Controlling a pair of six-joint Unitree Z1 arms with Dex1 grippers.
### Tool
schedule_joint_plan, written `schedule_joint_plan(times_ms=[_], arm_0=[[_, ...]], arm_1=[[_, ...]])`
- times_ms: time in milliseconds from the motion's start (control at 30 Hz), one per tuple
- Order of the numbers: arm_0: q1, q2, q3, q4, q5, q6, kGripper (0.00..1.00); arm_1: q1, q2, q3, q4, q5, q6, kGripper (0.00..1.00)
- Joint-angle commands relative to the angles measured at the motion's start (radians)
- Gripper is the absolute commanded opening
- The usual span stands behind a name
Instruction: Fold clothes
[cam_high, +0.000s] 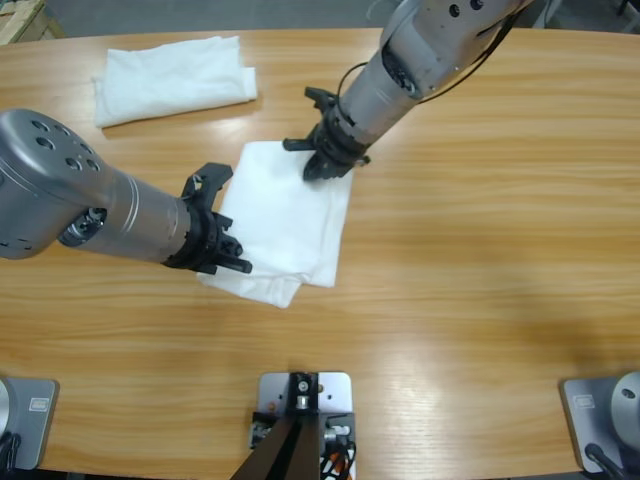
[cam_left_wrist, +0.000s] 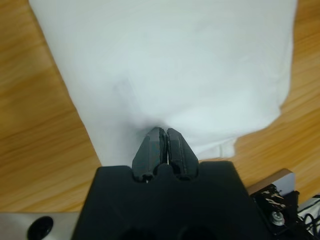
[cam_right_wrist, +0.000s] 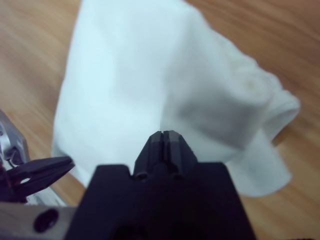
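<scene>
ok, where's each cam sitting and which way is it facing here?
High: fixed above the table, looking down; shows both arms, the folded white garment and a second garment farther off.
Left wrist: on the left arm, looking along the left end effector, shut on the folded white garment's edge.
Right wrist: on the right arm, looking along the right end effector, shut; the other arm's tip shows lower left.
Shared: all three see the folded white garment.

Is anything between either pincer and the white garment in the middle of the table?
Nothing visible. The left pincer is shut at the white garment's edge, where the cloth puckers. The right pincer sits on its opposite corner. The second folded garment lies apart, clear of both.
</scene>
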Motion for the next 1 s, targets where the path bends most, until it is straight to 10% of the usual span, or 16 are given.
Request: schedule_joint_plan(times_ms=[33, 433, 467, 500, 533, 600, 1000], arm_0=[[-0.015, 0.062, 0.126, -0.1, -0.002, -0.065, 0.0], [-0.027, -0.107, 0.121, -0.091, -0.001, -0.076, 0.0], [-0.027, -0.143, 0.111, -0.086, -0.005, -0.066, 0.033], [-0.027, -0.176, 0.1, -0.086, -0.009, -0.026, 0.352], [-0.027, -0.196, 0.083, -0.088, -0.02, 0.058, 0.758], [-0.017, -0.222, 0.049, -0.076, -0.052, 0.36, 0.99], [0.098, 0.018, -0.284, 0.294, -0.091, 1.28, 0.991]], arm_1=[[-0.116, 0.091, -0.058, 0.032, -0.011, -0.049, 0.0], [-0.162, -0.098, -0.087, 0.167, -0.044, -0.244, 0.0], [-0.147, -0.151, -0.083, 0.194, -0.051, -0.282, 0.419], [-0.136, -0.197, -0.076, 0.216, -0.062, -0.313, 0.95], [-0.131, -0.243, -0.055, 0.23, -0.069, -0.342, 1.0], [-0.129, -0.338, -0.003, 0.251, -0.071, -0.377, 1.0], [-0.193, -0.758, 0.252, 0.546, -0.139, -0.406, 1.0]])
